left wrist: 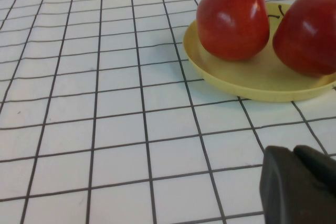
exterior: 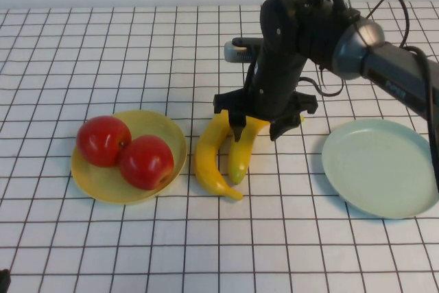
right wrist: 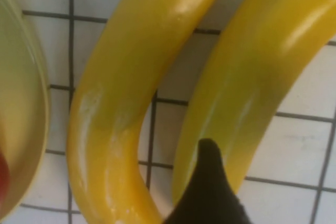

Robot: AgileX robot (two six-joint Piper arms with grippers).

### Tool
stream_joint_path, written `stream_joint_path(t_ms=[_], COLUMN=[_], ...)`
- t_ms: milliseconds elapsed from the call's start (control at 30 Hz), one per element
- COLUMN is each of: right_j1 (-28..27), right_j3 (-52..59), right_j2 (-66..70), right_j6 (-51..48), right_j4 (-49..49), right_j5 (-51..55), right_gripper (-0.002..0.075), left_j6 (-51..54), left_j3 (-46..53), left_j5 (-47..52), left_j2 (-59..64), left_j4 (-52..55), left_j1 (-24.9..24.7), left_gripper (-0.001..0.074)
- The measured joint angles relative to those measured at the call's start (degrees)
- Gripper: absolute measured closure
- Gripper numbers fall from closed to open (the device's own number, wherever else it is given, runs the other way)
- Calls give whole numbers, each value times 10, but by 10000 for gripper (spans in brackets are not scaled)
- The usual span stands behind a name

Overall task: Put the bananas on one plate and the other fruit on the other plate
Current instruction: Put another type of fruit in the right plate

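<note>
On the left of the desk (exterior: 55,46), the two apples (exterior: 123,151) already sit touching on the yellow plate (exterior: 164,128), glossy red and round with small dark stems, so that half of the task looks done. The left claw (left wrist: 299,182) hangs low over the desk well short of that plate, shut and holding nothing; I judge it should keep parked there.

In the middle, the two bananas (exterior: 219,156) lie side by side on the checked cloth, smooth, curved, yellow with greenish shading, shiny like plastic. The right claw (exterior: 257,128) hovers straight over their upper ends with its fingers spread wide and nothing between them. For a sound grasp, it should descend so that one finger goes into the narrow gap between the bananas and the other outside, taking only the right-hand one across its thick middle; the slick skin may slip if pinched near a tip.

On the right, the blue-green plate (exterior: 381,169) waits, well apart from the bananas.
</note>
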Motion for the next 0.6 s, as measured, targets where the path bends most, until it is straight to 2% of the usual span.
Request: stream_joint_path(t_ms=[300, 400, 500, 600], right_j1=[8, 8, 8, 8], right_j3=[-9, -9, -9, -9], right_j2=[39, 47, 49, 49], right_j6=[30, 30, 31, 31], right_j4=[13, 7, 2, -2], right_j5=[-37, -40, -48, -50], right_gripper=[269, 308, 399, 410], left_j6=[0, 0, 0, 0], left_j3=[0, 0, 0, 0], left_j5=[0, 0, 0, 0], left_j2=[0, 0, 0, 0], left_j4=[0, 0, 0, 0], left_j1=[0, 0, 0, 0], left_gripper=[739, 739, 739, 739])
